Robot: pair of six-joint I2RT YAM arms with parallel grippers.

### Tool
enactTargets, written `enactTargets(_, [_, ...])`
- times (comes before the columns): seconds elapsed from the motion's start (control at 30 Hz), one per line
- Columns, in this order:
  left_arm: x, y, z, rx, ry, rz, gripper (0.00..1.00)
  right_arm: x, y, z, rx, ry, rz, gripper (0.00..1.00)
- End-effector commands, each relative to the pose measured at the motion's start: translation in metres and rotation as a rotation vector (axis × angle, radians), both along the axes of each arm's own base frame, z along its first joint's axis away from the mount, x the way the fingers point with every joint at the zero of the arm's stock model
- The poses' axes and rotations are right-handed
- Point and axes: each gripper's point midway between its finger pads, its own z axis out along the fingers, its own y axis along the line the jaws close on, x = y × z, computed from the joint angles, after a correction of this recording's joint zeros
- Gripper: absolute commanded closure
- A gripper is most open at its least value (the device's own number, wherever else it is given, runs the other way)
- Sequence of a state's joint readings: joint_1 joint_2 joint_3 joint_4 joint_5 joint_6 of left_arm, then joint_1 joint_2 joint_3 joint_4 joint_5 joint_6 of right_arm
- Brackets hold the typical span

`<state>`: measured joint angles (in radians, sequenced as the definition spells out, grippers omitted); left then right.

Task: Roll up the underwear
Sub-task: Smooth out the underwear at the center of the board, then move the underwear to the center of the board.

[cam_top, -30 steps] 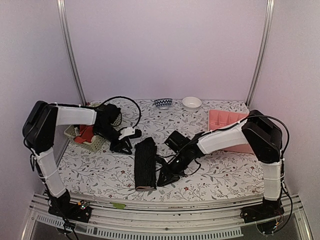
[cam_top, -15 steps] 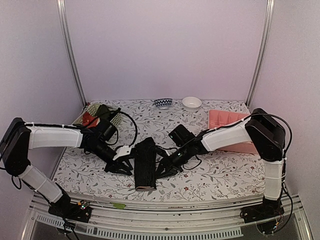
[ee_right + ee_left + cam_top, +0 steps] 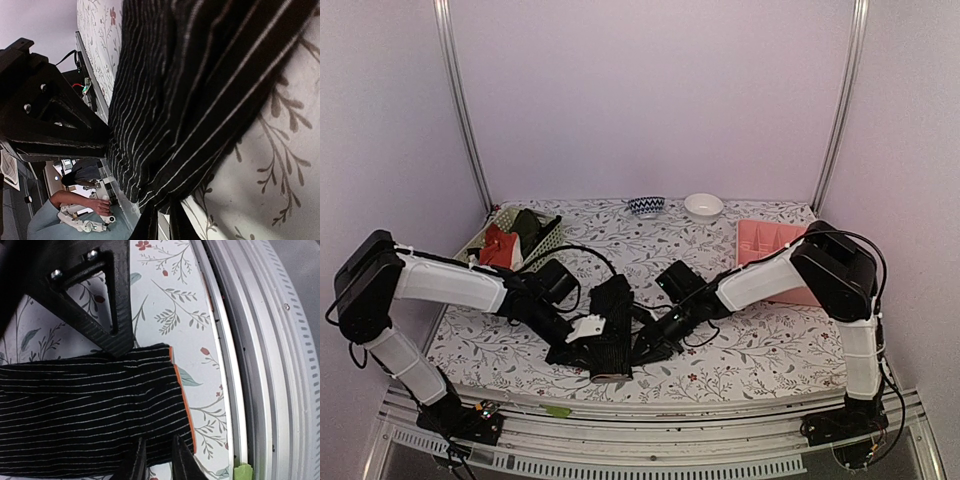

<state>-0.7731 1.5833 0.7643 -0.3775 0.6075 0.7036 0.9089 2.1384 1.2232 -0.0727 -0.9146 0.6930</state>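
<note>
The black striped underwear lay flat on the floral table; the left pincer and right pincer each pinched its near hem, nearly closed.

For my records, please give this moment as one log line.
left gripper: shut on black ribbed underwear | right gripper: shut on same

The black ribbed underwear lies across the lower left of the frame on the floral bench, its orange-trimmed edge facing right. The left end effector is closing at its lower edge, both fingertips at the bottom of the frame.
</note>
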Motion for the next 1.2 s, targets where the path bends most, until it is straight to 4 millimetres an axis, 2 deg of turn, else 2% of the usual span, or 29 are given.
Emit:
enactTargets(0.0, [0.003,-0.015,-0.002,0.011,-0.038,-0.035,0.81,-0.004,0.001,-0.014,-0.001,0.043,0.004,0.89])
enactTargets(0.27, [-0.002,-0.024,-0.035,0.143,-0.025,-0.073,0.83,-0.006,0.001,-0.018,-0.012,0.053,0.001,0.90])
enactTargets(0.33, [-0.003,-0.020,-0.043,0.176,-0.020,-0.076,0.83,-0.010,-0.005,-0.024,-0.032,0.067,-0.004,0.90])
enactTargets(0.43, [-0.008,-0.008,-0.056,0.228,-0.017,-0.091,0.83,-0.010,-0.008,-0.019,-0.037,0.060,-0.010,0.91])
enactTargets(0.5, [-0.013,-0.003,-0.054,0.226,-0.021,-0.106,0.81,-0.008,-0.012,-0.012,-0.047,0.038,-0.019,0.89])
enactTargets(0.57, [-0.012,-0.008,-0.035,0.157,-0.043,-0.106,0.73,-0.002,-0.018,-0.001,-0.046,-0.001,-0.042,0.83])
enactTargets(0.6, [-0.009,-0.013,-0.018,0.104,-0.062,-0.101,0.68,0.001,-0.021,0.005,-0.044,-0.023,-0.055,0.76])
enactTargets(0.7, [0.004,-0.030,0.048,-0.111,-0.121,-0.058,0.54,0.013,-0.029,0.033,-0.028,-0.111,-0.100,0.52])
enactTargets(0.73, [0.010,-0.032,0.070,-0.168,-0.159,-0.038,0.49,0.018,-0.032,0.042,-0.023,-0.150,-0.108,0.48])
enactTargets(0.77, [0.015,-0.033,0.084,-0.198,-0.188,-0.022,0.41,0.023,-0.033,0.051,-0.015,-0.189,-0.115,0.44])
enactTargets(0.83, [0.024,-0.032,0.104,-0.225,-0.226,0.013,0.35,0.033,-0.033,0.071,0.005,-0.265,-0.124,0.41])
enactTargets(0.93, [0.043,-0.020,0.121,-0.252,-0.226,0.101,0.29,0.041,-0.028,0.090,0.028,-0.323,-0.120,0.42])
enactTargets(1.0, [0.055,-0.003,0.119,-0.241,-0.201,0.150,0.28,0.049,-0.018,0.102,0.055,-0.351,-0.100,0.43])
enactTargets(1.07, [0.066,0.010,0.110,-0.208,-0.196,0.195,0.29,0.056,-0.005,0.102,0.059,-0.352,-0.082,0.44])
enactTargets(1.17, [0.083,0.025,0.115,-0.232,-0.164,0.278,0.29,0.069,0.023,0.091,0.074,-0.332,-0.051,0.45])
